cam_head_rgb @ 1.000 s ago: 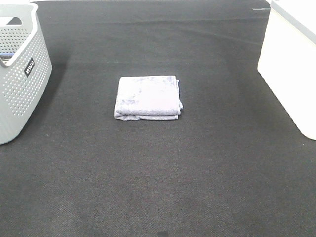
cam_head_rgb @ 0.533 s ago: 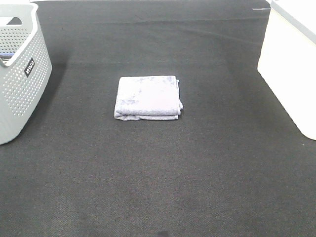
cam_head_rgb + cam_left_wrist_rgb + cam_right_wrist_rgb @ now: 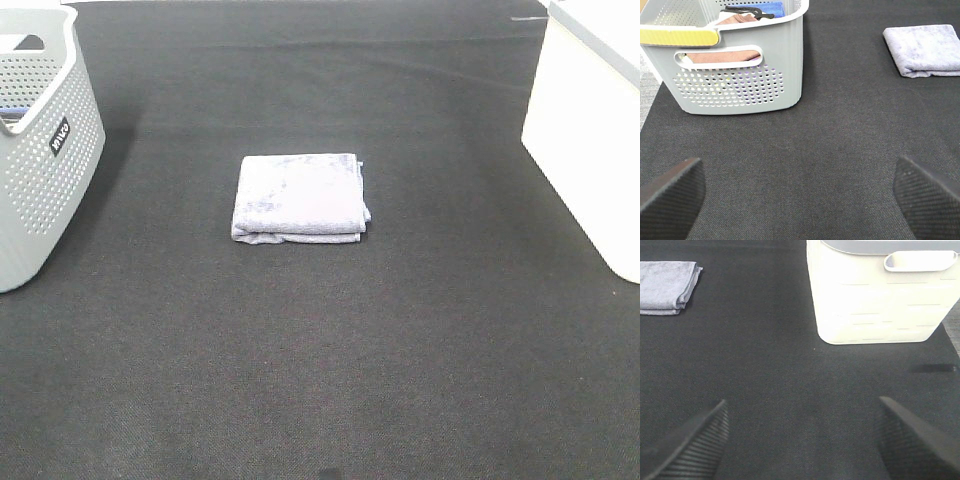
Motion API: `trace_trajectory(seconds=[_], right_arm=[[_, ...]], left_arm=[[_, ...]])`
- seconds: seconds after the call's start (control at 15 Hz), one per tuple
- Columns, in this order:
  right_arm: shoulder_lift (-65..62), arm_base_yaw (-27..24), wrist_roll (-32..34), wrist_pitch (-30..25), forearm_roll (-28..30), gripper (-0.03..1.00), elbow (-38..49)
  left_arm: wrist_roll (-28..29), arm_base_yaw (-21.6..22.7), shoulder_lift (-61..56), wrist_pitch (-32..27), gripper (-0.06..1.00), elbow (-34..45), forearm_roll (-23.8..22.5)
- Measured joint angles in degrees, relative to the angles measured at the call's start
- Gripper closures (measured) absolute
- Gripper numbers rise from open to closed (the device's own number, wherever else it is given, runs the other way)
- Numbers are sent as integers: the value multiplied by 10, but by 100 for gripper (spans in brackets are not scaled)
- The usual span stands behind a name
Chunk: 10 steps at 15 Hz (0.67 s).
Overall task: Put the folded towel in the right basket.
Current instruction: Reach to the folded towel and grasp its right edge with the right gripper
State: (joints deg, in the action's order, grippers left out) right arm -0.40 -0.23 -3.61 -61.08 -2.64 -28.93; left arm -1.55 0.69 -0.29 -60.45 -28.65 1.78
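Note:
A folded lavender-grey towel lies flat in the middle of the black mat; it also shows in the left wrist view and the right wrist view. The right basket is white and stands at the mat's right edge, seen closer in the right wrist view. Neither arm shows in the high view. My left gripper is open and empty over bare mat, well short of the towel. My right gripper is open and empty, in front of the white basket.
A grey perforated basket stands at the left edge; the left wrist view shows cloths and a blue item inside this basket. The black mat covers the table.

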Motion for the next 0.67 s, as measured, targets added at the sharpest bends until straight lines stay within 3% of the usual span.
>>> trace_trajectory(seconds=[0.33, 0.67], right_arm=[[18, 0, 0, 16, -1, 21, -8], [244, 0, -1, 154, -21, 21, -93]], left_arm=[[0, 0, 0, 0, -3, 0, 0], [0, 0, 0, 0, -3, 0, 0]])
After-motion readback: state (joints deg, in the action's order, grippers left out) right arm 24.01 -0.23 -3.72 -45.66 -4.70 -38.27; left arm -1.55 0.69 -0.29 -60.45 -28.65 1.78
